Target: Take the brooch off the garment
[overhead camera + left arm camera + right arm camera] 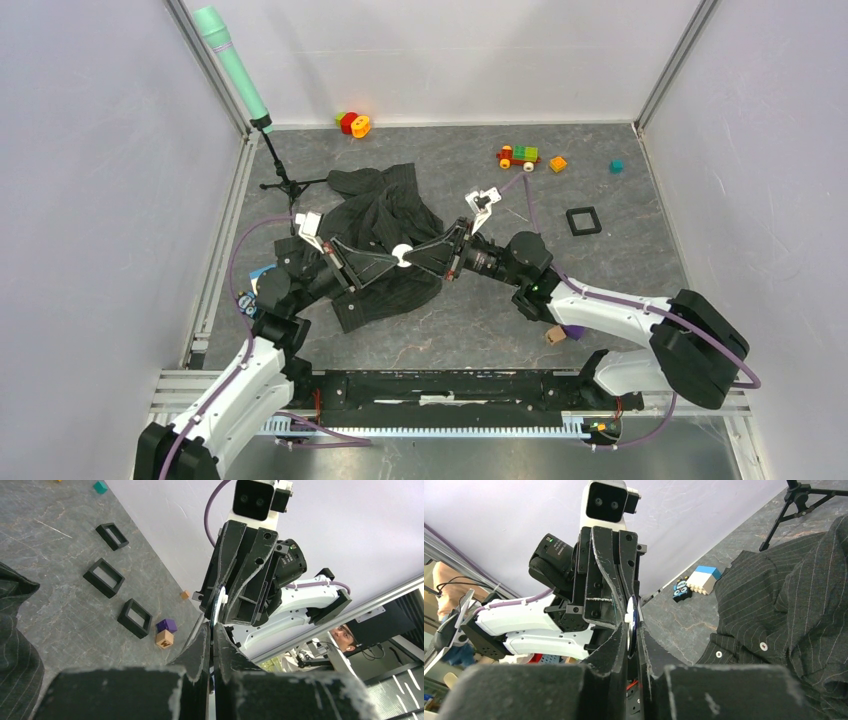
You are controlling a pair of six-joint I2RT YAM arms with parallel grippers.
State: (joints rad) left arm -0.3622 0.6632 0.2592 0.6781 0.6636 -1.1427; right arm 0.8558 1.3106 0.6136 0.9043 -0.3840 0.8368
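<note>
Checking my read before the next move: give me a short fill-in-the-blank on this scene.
The left gripper is shut on the ___.
The right gripper meets it tip to tip above the ___.
The left wrist view shows ___ black square frames.
Missing words: brooch; garment; three.

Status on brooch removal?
Left gripper jaws shut on small white-and-blue round brooch; right gripper pinching it too. Brooch held above dark pinstriped shirt. Nothing obstructing.

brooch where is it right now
Top view: the brooch is the small white disc just left of centre, where the tips of the left claw and right claw meet, over the middle of the garment.
</note>
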